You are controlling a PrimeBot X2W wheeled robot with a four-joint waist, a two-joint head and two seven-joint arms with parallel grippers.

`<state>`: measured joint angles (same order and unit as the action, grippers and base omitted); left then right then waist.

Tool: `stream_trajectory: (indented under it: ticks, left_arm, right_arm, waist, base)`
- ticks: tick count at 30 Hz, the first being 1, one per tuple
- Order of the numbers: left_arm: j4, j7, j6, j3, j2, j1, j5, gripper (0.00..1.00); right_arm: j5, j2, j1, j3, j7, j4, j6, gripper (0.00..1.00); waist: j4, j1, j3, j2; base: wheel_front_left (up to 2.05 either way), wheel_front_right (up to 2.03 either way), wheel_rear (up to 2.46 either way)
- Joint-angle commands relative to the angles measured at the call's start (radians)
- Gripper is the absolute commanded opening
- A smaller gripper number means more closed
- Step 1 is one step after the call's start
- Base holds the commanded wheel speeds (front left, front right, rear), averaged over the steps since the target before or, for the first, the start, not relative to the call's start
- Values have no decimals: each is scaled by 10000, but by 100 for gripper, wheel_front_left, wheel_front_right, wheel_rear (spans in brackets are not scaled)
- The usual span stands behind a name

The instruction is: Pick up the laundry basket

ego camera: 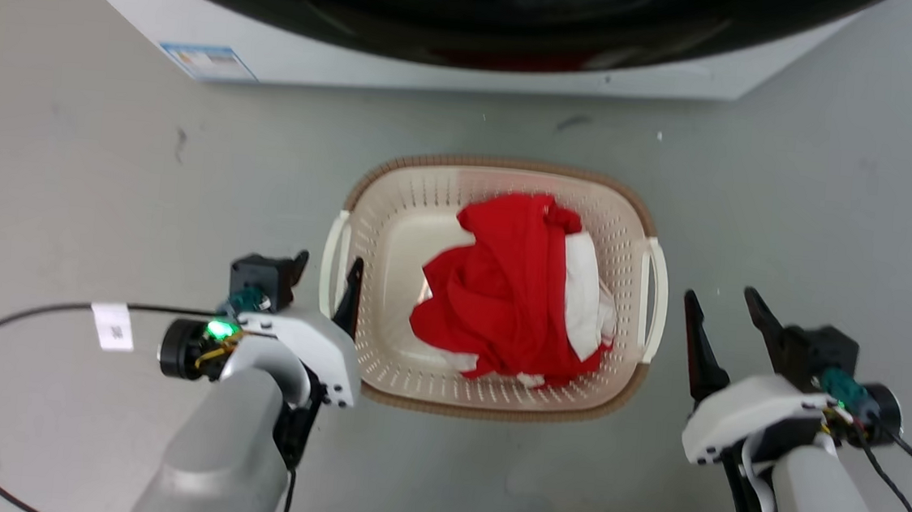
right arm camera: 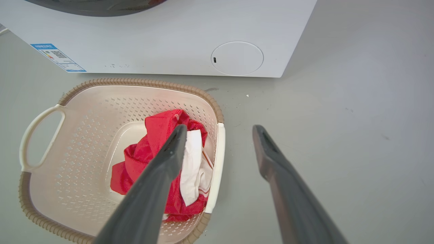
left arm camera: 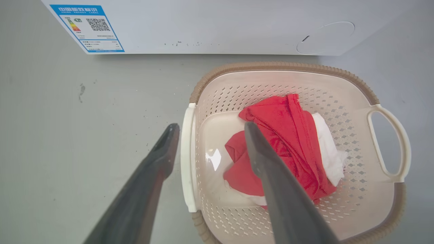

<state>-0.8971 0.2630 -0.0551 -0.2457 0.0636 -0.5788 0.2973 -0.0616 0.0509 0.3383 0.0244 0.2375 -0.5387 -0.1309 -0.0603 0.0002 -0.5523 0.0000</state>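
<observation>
Jaws gape on both arms: left gripper (ego camera: 328,264) straddles the left handle (ego camera: 334,238) of the laundry basket (ego camera: 512,165) on the floor (ego camera: 104,179), right gripper (ego camera: 720,297) waits just beside its right handle (ego camera: 659,296), likely for a two-sided lift; washing machine (ego camera: 438,67) just behind.

Grey floor (ego camera: 835,196), laundry basket (ego camera: 504,164) at centre, washing machine (ego camera: 358,57) behind, black cable (ego camera: 167,309) left

Open floor (ego camera: 832,237) flanking laundry basket (ego camera: 407,203)
</observation>
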Motion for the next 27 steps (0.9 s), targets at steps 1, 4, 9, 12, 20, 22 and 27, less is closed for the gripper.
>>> stream_trajectory:
  ticks: [1,4,9,12,20,22,27]
  left_arm:
    - [-292,26,-60,71,100,-356,67,100]
    - [-876,26,-135,156,171,-912,129,100]
    - [-1686,26,-269,134,274,-1741,139,100]
    - [-2152,19,-362,102,327,-2186,185,100]
    - [-3134,-199,-571,-6,404,-3276,330,100]
    - [-3299,-326,-615,-29,407,-3501,417,100]
    - [-3571,-849,-691,-139,385,-3952,549,100]
  right_arm:
    - [15,-9,445,98,68,-361,3,100]
    - [-83,-8,1077,274,150,-1114,5,100]
    - [-367,-6,2195,626,233,-2332,5,100]
    - [-480,-3,2829,814,262,-3030,5,100]
    - [-814,4,4300,1388,263,-4765,5,100]
    - [-1000,3,4654,1581,236,-5185,5,100]
    - [-1464,-2,5359,2161,-212,-6107,5,100]
  waist:
    - [-226,-2,-739,0]
    - [-284,-2,-1195,0]
    - [-330,-2,-1812,0]
    - [-326,-2,-2083,0]
    - [-316,-2,-2566,0]
    - [-297,-2,-2664,0]
    - [-242,-2,-2918,0]
  base:
    - [0,0,0]
    - [0,0,0]
    - [0,0,0]
    - [0,0,0]
    - [0,0,0]
    - [0,0,0]
    - [0,0,0]
